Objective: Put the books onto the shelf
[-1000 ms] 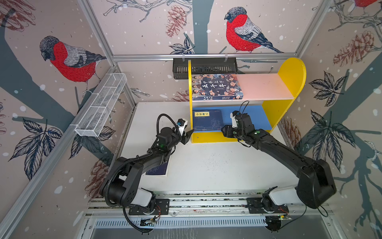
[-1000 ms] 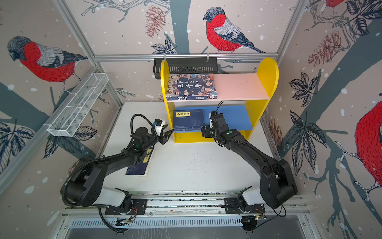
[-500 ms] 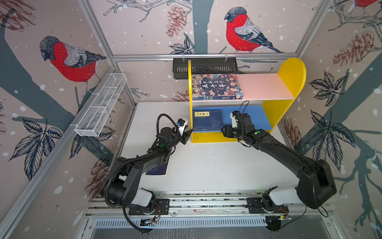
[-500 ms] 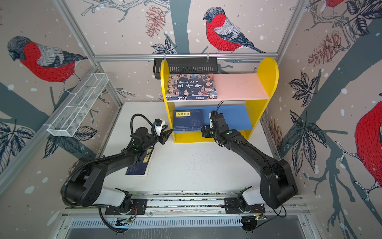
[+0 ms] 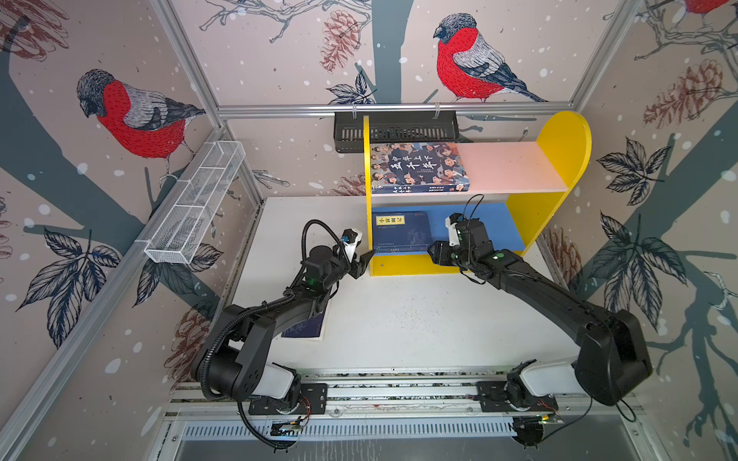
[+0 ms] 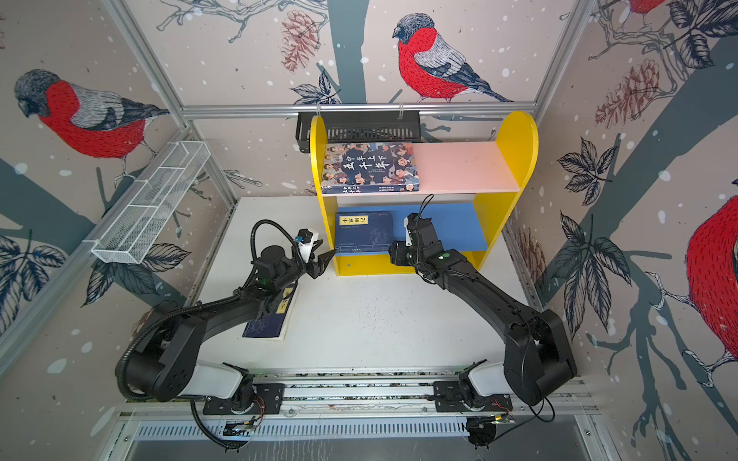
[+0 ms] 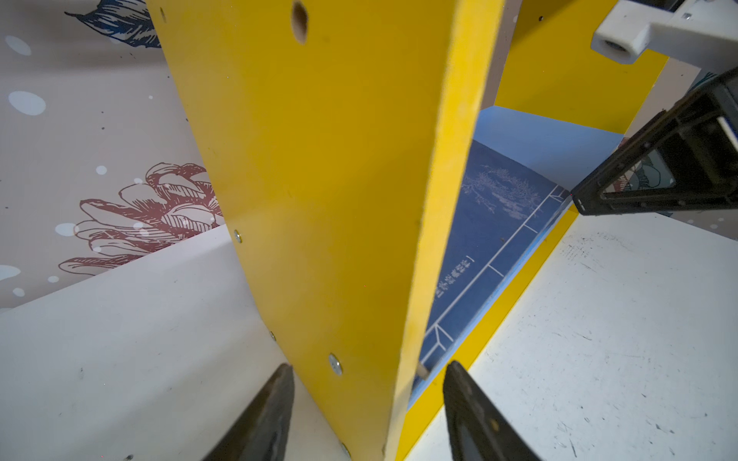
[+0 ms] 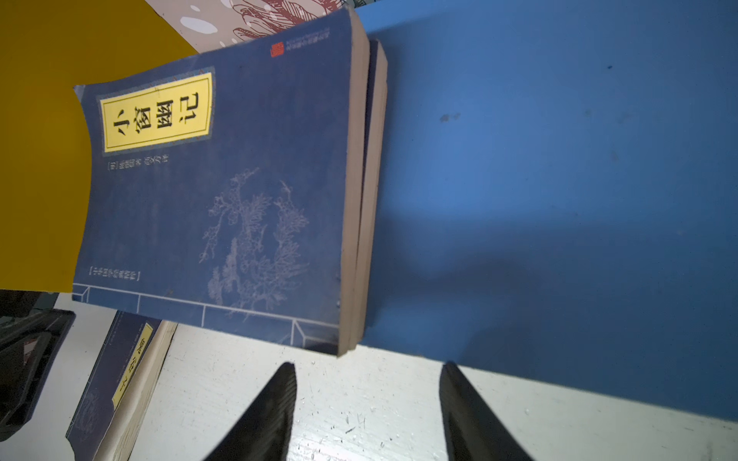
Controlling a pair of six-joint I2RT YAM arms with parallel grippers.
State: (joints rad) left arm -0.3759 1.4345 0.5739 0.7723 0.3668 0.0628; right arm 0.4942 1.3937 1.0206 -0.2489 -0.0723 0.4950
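White desk [image 5: 399, 319] bears the yellow-sided shelf [image 5: 559, 131], thin navy paperbacks [image 5: 401, 233] stacked at its blue board [image 5: 491, 223]'s left end; left gripper [image 7: 367, 365] straddles the side panel [image 7: 319, 179], jaws spread, probably steadying it; right gripper [image 8: 367, 367] gapes empty beside the stack; another paperback [image 6: 265, 325] lies near the desk's left edge.

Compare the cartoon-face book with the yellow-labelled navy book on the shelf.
The cartoon-face book is larger and thicker; the navy book is slimmer. The cartoon-face book lies on the pink board; the navy book tops another book on the blue board. Both lie flat beside the yellow side panel.
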